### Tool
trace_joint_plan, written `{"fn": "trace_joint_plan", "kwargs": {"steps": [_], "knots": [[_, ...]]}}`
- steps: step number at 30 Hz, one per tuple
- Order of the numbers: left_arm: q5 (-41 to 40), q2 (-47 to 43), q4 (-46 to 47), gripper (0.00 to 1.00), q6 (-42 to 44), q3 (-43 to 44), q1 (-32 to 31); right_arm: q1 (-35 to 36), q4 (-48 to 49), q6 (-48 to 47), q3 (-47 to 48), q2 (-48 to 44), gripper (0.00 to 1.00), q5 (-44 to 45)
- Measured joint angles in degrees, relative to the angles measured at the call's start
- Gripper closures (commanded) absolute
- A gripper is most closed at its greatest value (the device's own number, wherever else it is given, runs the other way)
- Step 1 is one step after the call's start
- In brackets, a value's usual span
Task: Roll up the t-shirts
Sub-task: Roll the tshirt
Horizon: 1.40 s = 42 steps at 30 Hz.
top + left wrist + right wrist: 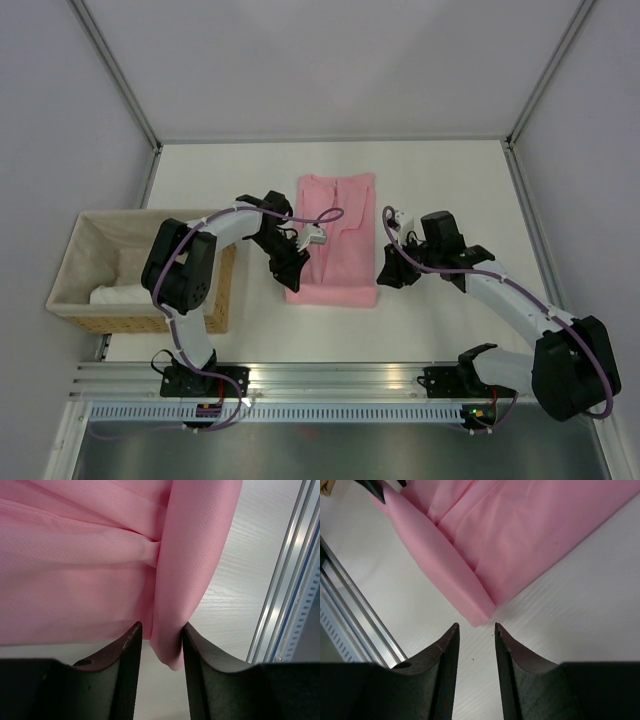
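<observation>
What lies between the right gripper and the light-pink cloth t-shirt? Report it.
Nothing: just bare white table separates the right gripper from the folded corner of the light-pink cloth t-shirt, shown in the right wrist view.

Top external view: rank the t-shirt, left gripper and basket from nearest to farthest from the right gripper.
1. t-shirt, immediately left of the right gripper.
2. left gripper, at the t-shirt's opposite, left edge.
3. basket, far left of the table.

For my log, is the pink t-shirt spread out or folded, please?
Folded: the t-shirt lies as a narrow strip, its near edge turned over.
</observation>
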Motion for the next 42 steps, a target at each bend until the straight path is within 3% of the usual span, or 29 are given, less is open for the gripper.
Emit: {"fn": "trace_joint_plan", "kwargs": {"steps": [4, 11, 16, 22, 25, 29, 32, 39, 42], "knots": [[0.0, -1.4, -0.3, 0.58, 0.0, 0.3, 0.0, 0.0, 2.1, 6.8, -1.0, 1.4, 0.62, 2.1], [-0.2, -2.3, -0.6, 0.85, -1.1, 0.2, 0.0, 1.4, 10.2, 15.9, -10.4, 4.9, 0.51, 3.8], [-1.7, -2.3, -0.4, 0.97, -1.7, 0.1, 0.0, 2.6, 18.9, 20.1, -12.5, 6.8, 0.46, 3.9], [-4.8, -2.0, 1.2, 0.98, -3.2, 0.2, 0.0, 2.6, 25.6, 22.8, -12.8, 9.8, 0.46, 3.8], [-6.4, -1.2, 2.4, 0.96, -4.2, 0.3, 0.0, 2.6, 27.5, 23.7, -12.8, 11.0, 0.57, 3.7], [-8.4, -0.3, 3.8, 0.94, -5.4, 0.4, 0.0, 2.6, 28.2, 24.7, -11.7, 14.8, 0.87, 3.5], [-9.5, -0.3, 4.9, 0.93, -5.7, 0.4, 0.0, 2.5, 28.3, 25.3, -11.1, 17.0, 0.94, 3.5], [-12.7, -0.3, 7.4, 0.85, -6.3, 0.4, 0.0, 0.8, 28.4, 26.0, -10.1, 19.0, 0.96, 2.9], [-13.2, -0.3, 8.0, 0.87, -6.3, 0.4, 0.0, 0.7, 27.6, 25.6, -9.4, 19.3, 0.88, 2.5]]}}
